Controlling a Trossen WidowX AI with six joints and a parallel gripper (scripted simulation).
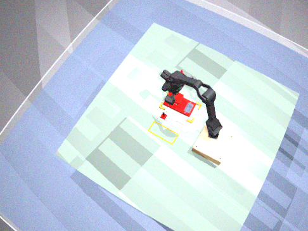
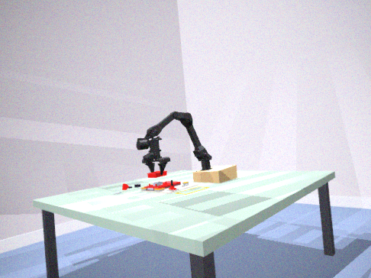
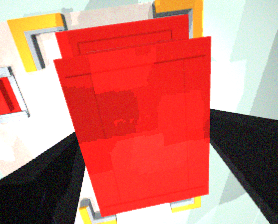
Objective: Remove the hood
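Note:
My gripper (image 1: 175,95) (image 2: 157,172) (image 3: 142,125) is shut on the hood, with one finger at each long side. The hood (image 1: 178,98) (image 2: 156,175) (image 3: 145,125) is a flat red plate, held level above the toy car with a visible gap in the exterior view. The red toy car (image 1: 191,112) (image 2: 173,184) (image 3: 122,30) sits below; in the wrist view the hood hides most of it. The marked area (image 1: 178,134) (image 2: 186,193) is a thin yellow rectangle on the table beside the car, outside the wrist view.
Yellow corner brackets (image 1: 190,120) (image 3: 22,37) surround the car. A small red part with a black peg (image 1: 163,116) (image 2: 172,188) stands between car and marked area. Another red part (image 2: 125,186) and a black part (image 2: 137,185) lie beyond the car. The arm's wooden base (image 1: 206,155) (image 2: 206,177) is nearby.

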